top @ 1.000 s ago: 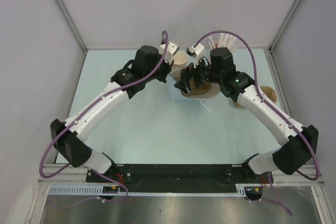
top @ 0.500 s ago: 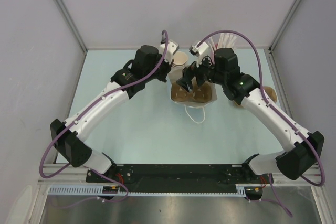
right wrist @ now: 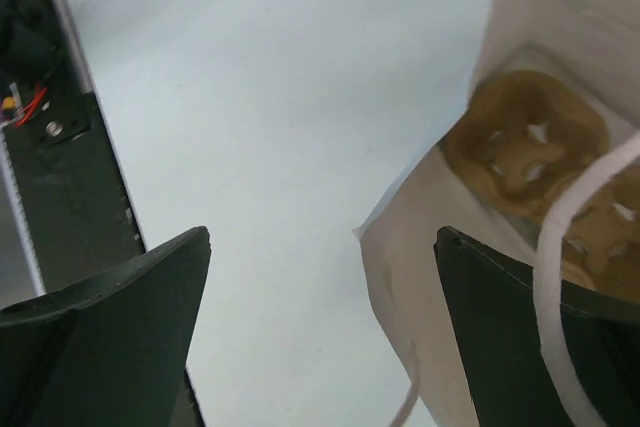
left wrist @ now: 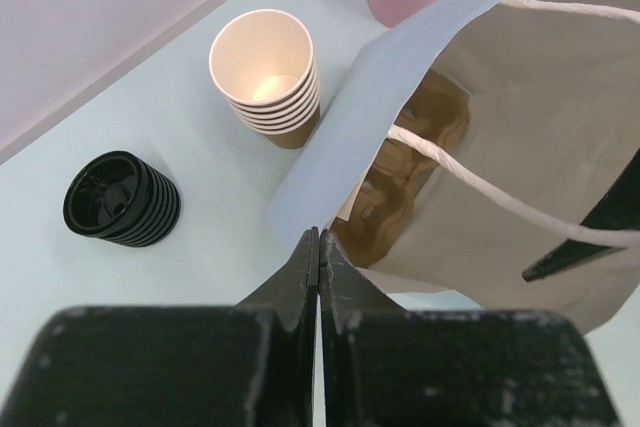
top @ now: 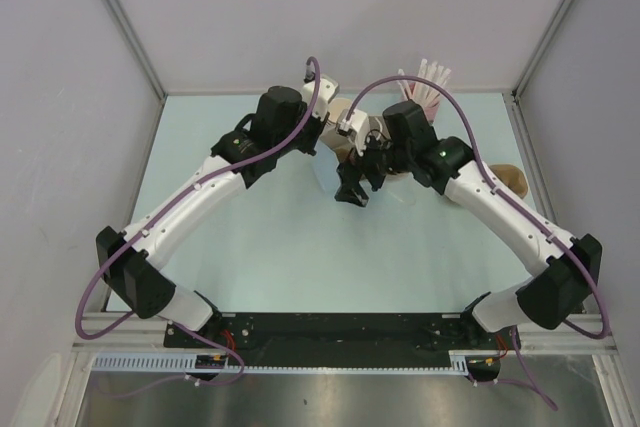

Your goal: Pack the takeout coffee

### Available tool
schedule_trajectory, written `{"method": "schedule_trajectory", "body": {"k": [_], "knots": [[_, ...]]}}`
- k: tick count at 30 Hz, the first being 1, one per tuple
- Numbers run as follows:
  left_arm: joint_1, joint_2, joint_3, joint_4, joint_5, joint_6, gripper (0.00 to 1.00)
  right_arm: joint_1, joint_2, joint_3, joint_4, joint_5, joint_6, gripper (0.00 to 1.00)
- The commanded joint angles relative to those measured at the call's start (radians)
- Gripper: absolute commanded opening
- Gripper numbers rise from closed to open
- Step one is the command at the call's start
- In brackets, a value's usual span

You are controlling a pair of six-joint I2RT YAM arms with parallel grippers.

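The takeout coffee is hidden or out of view. A white paper bag [left wrist: 520, 147] with cord handles stands open at the back middle, with a brown cup carrier [left wrist: 400, 177] inside it. My left gripper [left wrist: 319, 237] is shut on the bag's near rim. My right gripper [right wrist: 322, 235] is open, low beside the bag's mouth. The bag's edge [right wrist: 400, 247] lies between its fingers and nothing is gripped. In the top view the right gripper [top: 355, 185] and its arm cover most of the bag.
A stack of lidless brown cups [left wrist: 265, 72] and a stack of black lids [left wrist: 120, 197] stand left of the bag. A pink cup [top: 425, 97] of white sticks is behind it. A brown object [top: 512, 179] sits beside the right forearm.
My right arm moved toward the front and lowered over the bag, hiding the carrier in the top view. The left arm stayed put, still shut.
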Motion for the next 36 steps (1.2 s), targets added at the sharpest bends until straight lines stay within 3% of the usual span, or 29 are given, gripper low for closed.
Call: {"method": "schedule_trajectory", "body": {"k": [1,5,9,16,21,23,24,25,28,33,36], "knots": [[0.006,-0.007,0.019,0.021,-0.023,-0.009,0.00,0.001,0.024,0.101,-0.139,-0.156,-0.077,1.00],[0.006,-0.011,0.010,0.027,-0.022,-0.006,0.00,-0.032,0.031,0.164,-0.151,-0.297,-0.057,1.00],[0.006,-0.021,0.009,0.024,-0.028,0.003,0.00,-0.077,0.036,0.246,-0.146,-0.535,-0.010,1.00],[0.029,-0.079,0.009,-0.019,0.033,0.035,0.00,-0.144,0.010,0.344,-0.108,-0.674,0.104,1.00],[0.042,-0.210,-0.044,-0.041,0.070,0.093,0.00,-0.261,-0.079,0.294,0.076,-0.745,0.279,1.00],[0.045,-0.245,-0.063,-0.039,0.058,0.109,0.00,-0.289,-0.099,0.249,0.246,-0.842,0.389,1.00],[0.051,-0.272,-0.070,-0.037,0.052,0.118,0.00,-0.296,-0.111,0.222,0.330,-0.871,0.547,1.00],[0.057,-0.280,-0.073,-0.036,0.049,0.116,0.00,-0.296,-0.113,0.154,0.514,-0.896,0.629,1.00],[0.069,-0.285,-0.074,-0.036,0.052,0.109,0.00,-0.241,-0.093,0.065,0.817,-0.973,0.917,1.00],[0.071,-0.266,-0.050,-0.045,0.049,0.109,0.00,-0.119,-0.042,0.062,0.838,-1.009,0.949,1.00],[0.075,-0.272,-0.041,-0.047,0.031,0.116,0.00,-0.036,-0.008,0.062,1.004,-1.031,1.111,1.00]]}}
